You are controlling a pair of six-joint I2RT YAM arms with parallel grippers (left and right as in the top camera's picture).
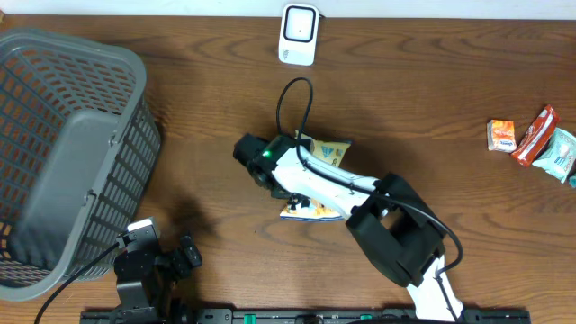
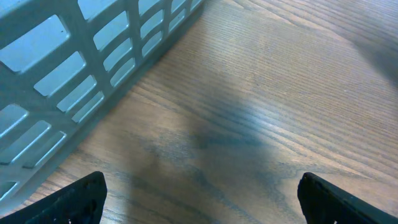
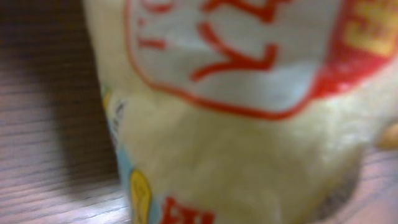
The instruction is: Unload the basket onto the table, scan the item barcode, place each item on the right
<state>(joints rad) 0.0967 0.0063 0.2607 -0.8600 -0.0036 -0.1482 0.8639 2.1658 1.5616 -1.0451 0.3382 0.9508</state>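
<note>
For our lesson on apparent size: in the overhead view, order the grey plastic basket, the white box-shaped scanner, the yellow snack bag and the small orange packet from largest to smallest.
1. grey plastic basket
2. yellow snack bag, though the right arm covers its middle
3. white box-shaped scanner
4. small orange packet

- One table, wooden, with everything else on it.
- One basket, grey with slotted walls, at 9 o'clock.
- One scanner, white with a dark window, at 12 o'clock.
- One bag, yellow with red print, at the centre, partly hidden under an arm.
- Three packets close together at 3 o'clock: one orange packet, one red packet, one teal packet.
- Two arms: the left arm at 7 o'clock, and the right arm reaching from 5 o'clock to the centre.
</note>
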